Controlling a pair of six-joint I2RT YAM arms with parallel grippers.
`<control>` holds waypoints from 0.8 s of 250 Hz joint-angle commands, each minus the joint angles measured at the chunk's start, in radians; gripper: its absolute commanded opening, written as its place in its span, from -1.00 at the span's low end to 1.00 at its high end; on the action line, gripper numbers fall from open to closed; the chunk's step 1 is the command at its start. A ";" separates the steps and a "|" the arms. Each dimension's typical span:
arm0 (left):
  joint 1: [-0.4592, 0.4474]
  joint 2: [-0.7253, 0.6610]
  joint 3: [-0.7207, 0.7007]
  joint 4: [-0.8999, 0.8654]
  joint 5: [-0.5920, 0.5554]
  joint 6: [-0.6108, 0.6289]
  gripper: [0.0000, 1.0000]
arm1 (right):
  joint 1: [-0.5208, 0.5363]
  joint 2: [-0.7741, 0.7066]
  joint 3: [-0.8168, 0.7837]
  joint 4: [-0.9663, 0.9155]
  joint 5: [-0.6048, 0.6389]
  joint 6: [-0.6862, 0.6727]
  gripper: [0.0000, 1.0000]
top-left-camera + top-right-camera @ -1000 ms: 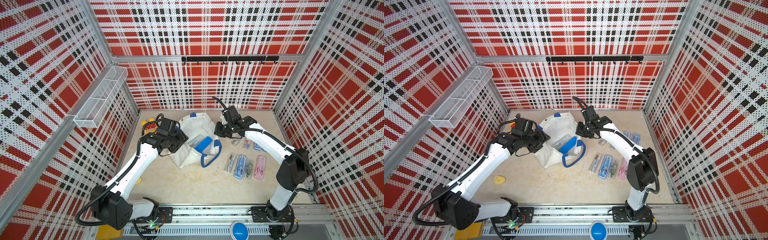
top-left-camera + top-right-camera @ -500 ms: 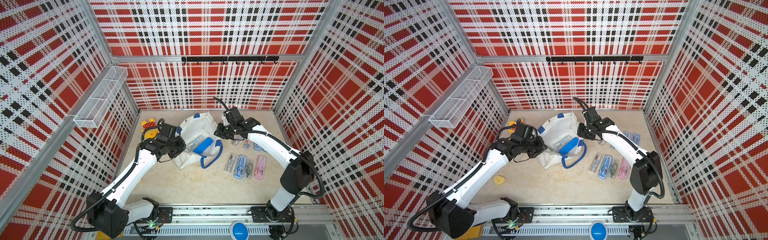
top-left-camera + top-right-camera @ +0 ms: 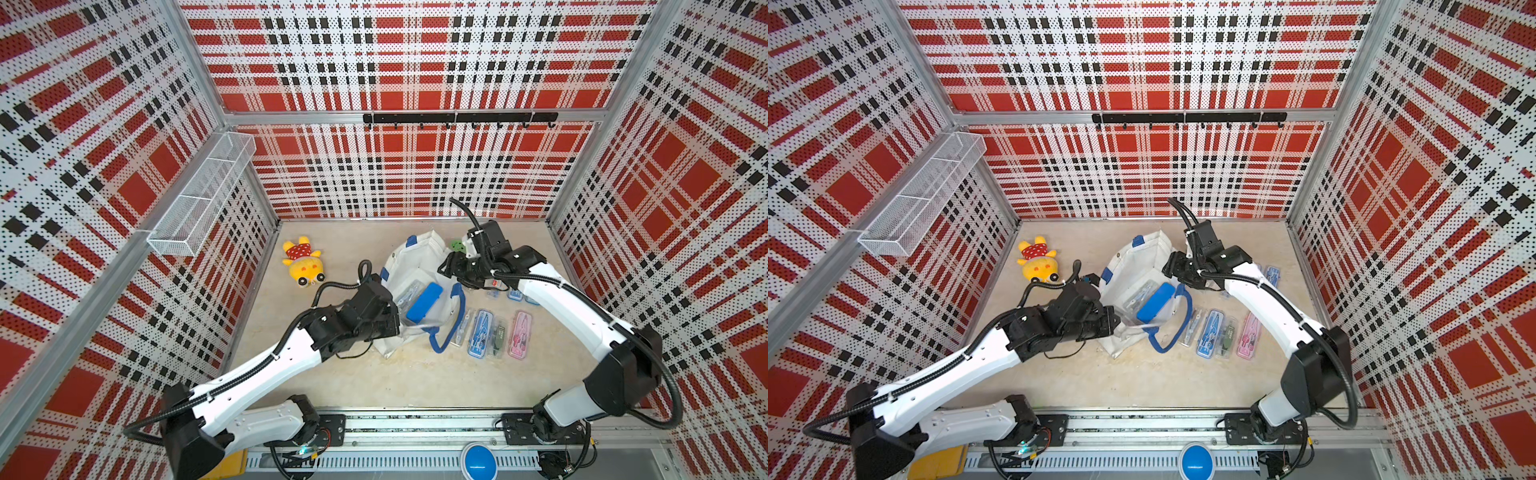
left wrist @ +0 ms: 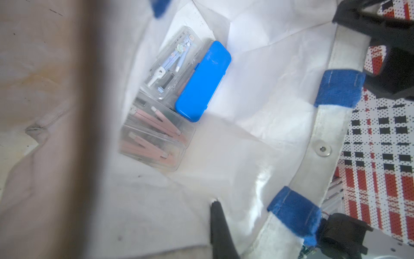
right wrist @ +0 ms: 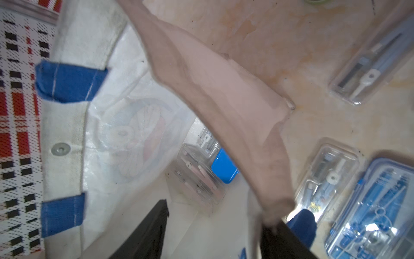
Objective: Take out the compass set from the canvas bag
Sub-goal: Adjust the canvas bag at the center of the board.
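Noted a swap of grips over the last second. Found the left tool point(image 3: 394, 321) closed right down at the near rim of the canvas bag point(image 3: 417, 255), apparently pinching the fabric. A second back, seen part open and farther up the bag's side. Checked against the left wrist view: one dark finger point(image 4: 220, 226) against white cloth, blurred rim close past the lens.

Found the right tool point(image 3: 447, 266) parted at the far rim, where shut before. From the right wrist view: fingers point(image 5: 145, 233) apart, rim draped against one of them, not pinched as far as can be told.

Located the compass set point(image 4: 174, 65) inside the bag: clear case, pale-blue compass, lying beside a blue case point(image 4: 202, 81) and next to two pink sets point(image 4: 154, 139). Not yet lifted. Counted several unpacked sets point(image 3: 480, 328) in a row on the worktop point(image 3: 374, 374), just beside the bag.

Judged as a hand-over: holding of the mouth passed to the left, freeing the right to grip the rim afresh. Worth watching for the loose rim sagging across the cases.
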 commanded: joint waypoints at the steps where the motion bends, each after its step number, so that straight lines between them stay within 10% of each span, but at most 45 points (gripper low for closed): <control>1: -0.024 -0.051 0.002 0.072 -0.148 -0.005 -1.00 | -0.027 -0.045 -0.045 0.030 -0.028 -0.001 0.11; 122: 0.203 0.006 0.183 0.056 -0.080 0.199 -1.00 | -0.025 0.173 0.120 0.080 -0.065 -0.048 -0.98; 200: 0.356 0.120 0.284 0.221 -0.013 0.431 -1.00 | -0.007 0.263 0.176 0.381 -0.074 -0.016 -1.00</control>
